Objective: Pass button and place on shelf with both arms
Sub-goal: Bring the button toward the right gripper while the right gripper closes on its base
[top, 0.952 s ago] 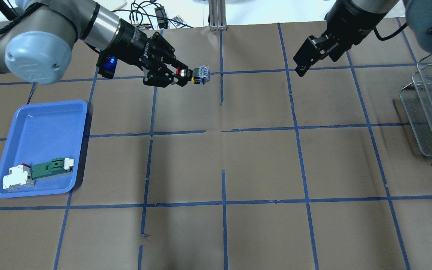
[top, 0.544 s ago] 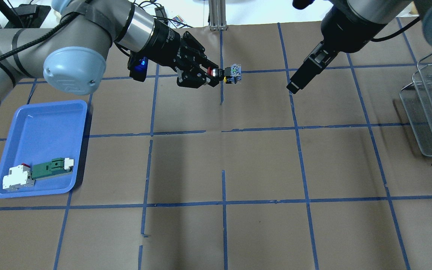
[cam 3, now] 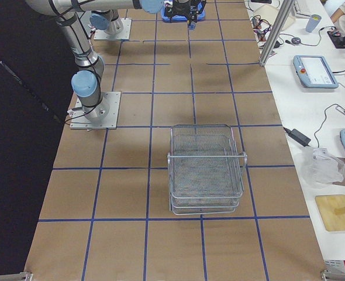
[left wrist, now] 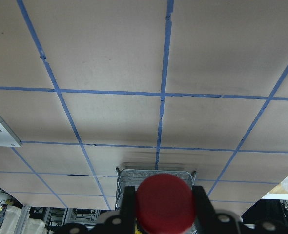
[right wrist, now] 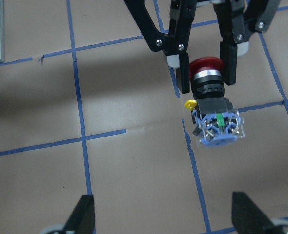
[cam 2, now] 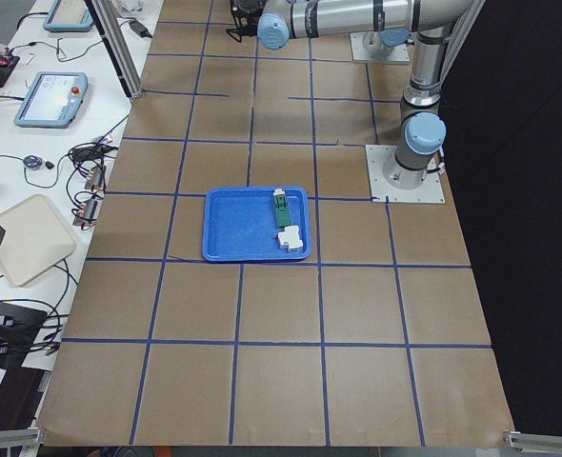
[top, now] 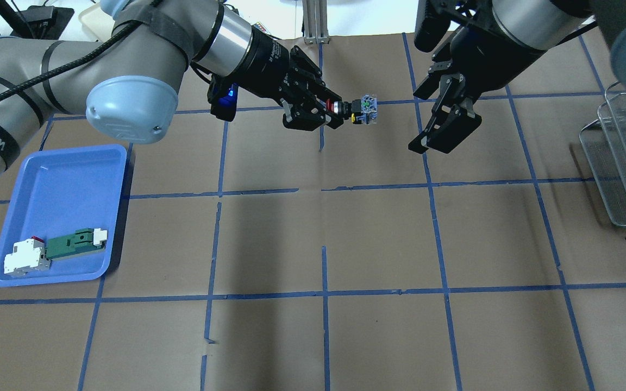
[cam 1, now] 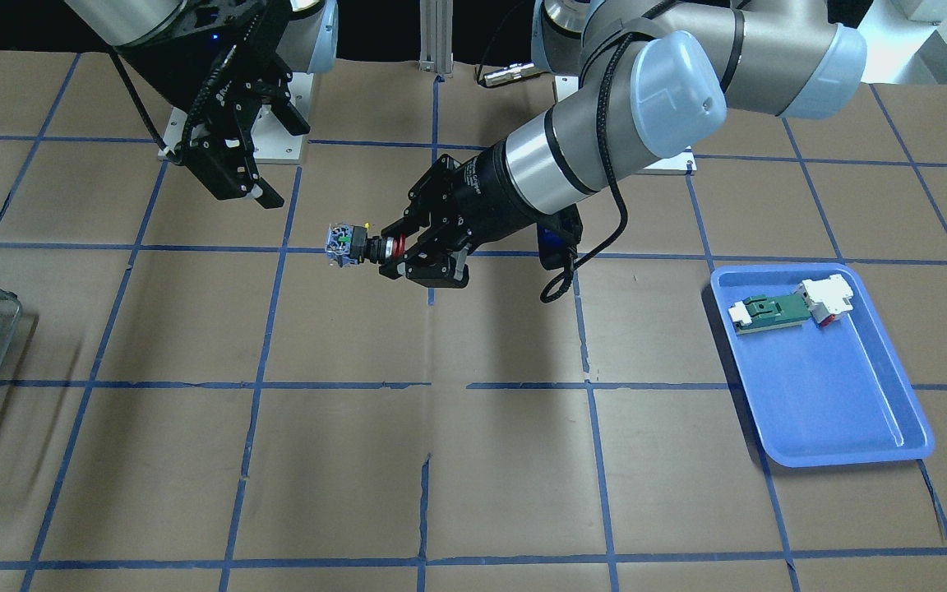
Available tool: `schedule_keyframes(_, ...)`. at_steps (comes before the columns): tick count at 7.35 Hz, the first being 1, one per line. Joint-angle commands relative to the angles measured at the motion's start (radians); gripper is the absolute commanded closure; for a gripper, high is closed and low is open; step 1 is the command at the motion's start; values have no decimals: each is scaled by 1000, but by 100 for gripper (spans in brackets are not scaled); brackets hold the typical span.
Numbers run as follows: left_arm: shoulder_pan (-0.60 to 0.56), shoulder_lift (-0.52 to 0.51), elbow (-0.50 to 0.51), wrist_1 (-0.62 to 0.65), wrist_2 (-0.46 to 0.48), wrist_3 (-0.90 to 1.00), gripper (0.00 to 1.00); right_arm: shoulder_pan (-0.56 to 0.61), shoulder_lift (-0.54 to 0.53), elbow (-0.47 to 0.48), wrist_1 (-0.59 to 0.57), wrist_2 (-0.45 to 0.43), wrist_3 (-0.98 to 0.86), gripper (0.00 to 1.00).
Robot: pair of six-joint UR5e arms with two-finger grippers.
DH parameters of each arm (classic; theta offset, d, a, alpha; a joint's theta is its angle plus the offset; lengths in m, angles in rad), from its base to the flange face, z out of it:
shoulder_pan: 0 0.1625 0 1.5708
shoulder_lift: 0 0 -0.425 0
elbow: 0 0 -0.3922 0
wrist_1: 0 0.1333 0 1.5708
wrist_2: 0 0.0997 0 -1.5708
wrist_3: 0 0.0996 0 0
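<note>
Left arm has reached further across since 0.5 s ago, carrying the button (top: 361,105) rightward. The right end effector (top: 439,139) has turned, and both its fingers now show, spread wide.

Left end effector (top: 333,111): fingers closed on the red cap. The black body and blue-white block project toward the right arm, held above the worktop (top: 378,233).

Right end effector: holds nothing; near the button, not touching.

Shelf (top: 625,163): at the worktop's right edge, well apart from the button.

Blue tray (top: 57,168): at left, holding a green-and-white part (top: 74,244) and a white block (top: 25,258).
</note>
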Motion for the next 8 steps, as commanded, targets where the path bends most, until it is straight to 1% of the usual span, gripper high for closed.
schedule_keyframes(1,-34,5,2,18,1,-53,100,0,80,-33,-2,28,-83,0)
schedule_keyframes(3,-42,5,2,26,1,-73,100,15,111,-81,12,44,-87,0)
schedule_keyframes(7,-43,20,2,26,1,-76,100,17,140,-72,15,47,-83,0)
schedule_keyframes(8,-43,22,-1,26,1,-76,100,19,138,-73,14,48,-84,3)
